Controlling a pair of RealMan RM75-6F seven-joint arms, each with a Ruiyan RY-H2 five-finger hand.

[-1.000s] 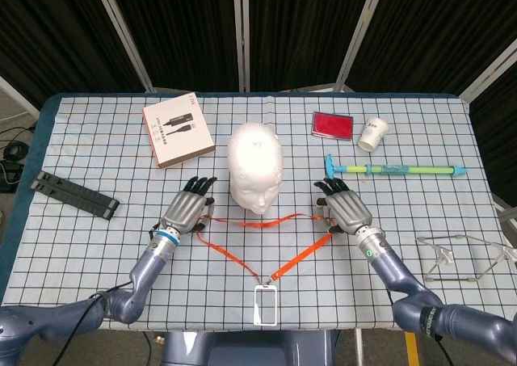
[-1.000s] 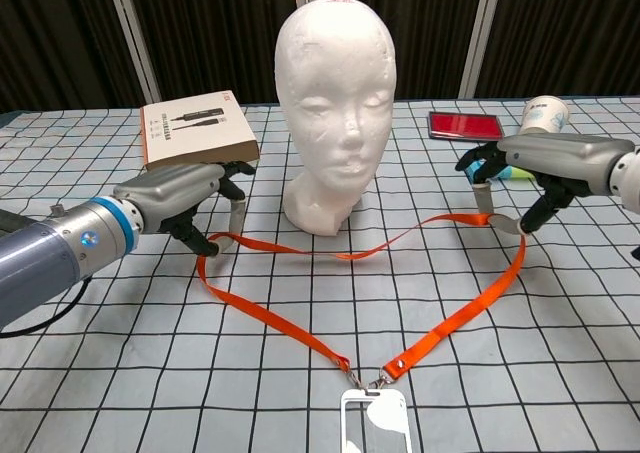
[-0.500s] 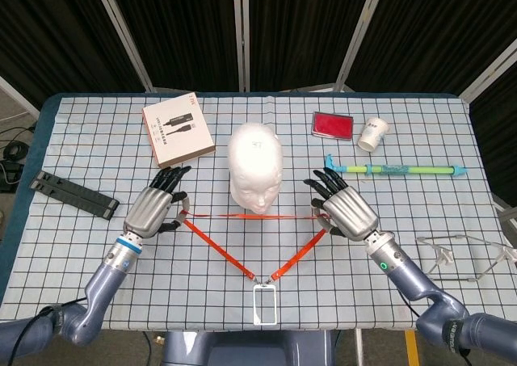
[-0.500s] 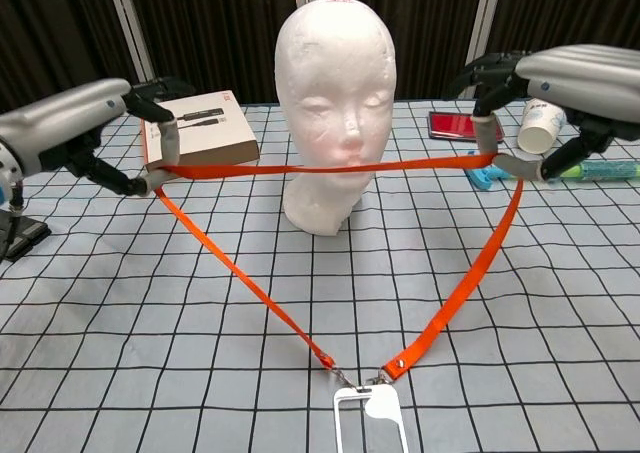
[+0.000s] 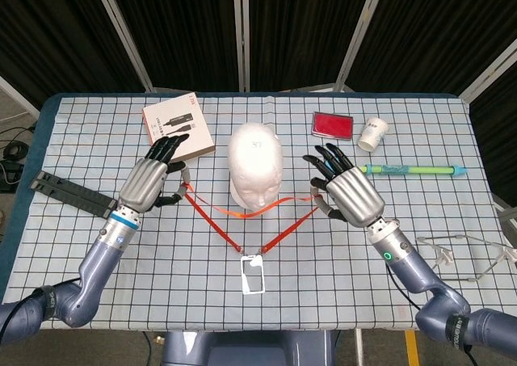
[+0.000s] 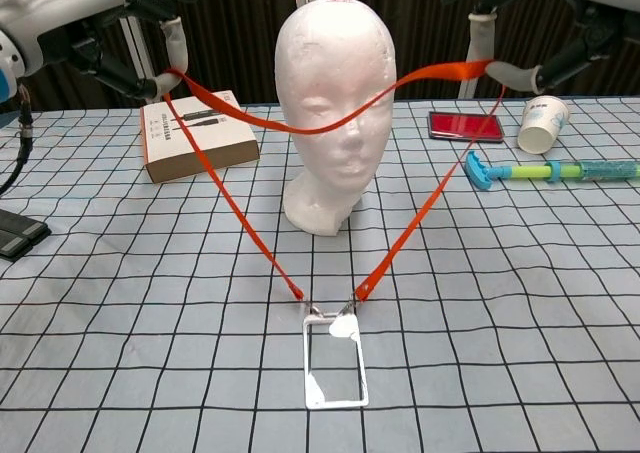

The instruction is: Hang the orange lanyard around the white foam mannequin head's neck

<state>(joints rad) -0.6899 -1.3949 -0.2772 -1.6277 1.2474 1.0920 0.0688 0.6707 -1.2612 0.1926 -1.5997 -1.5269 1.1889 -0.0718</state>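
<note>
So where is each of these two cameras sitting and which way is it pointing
Head view: high above the near table edge, looking down at the foam head, with both forearms, the left hand and the right hand.
Chest view: low at the near edge, looking forward and down at the foam head's face; only the raised hands show, in the top corners.
Both show the lanyard, brown box and paper cup.

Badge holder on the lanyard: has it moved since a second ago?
Yes. The badge holder has slid along the table toward the mannequin head, as both robot hands raised the orange lanyard.
</note>
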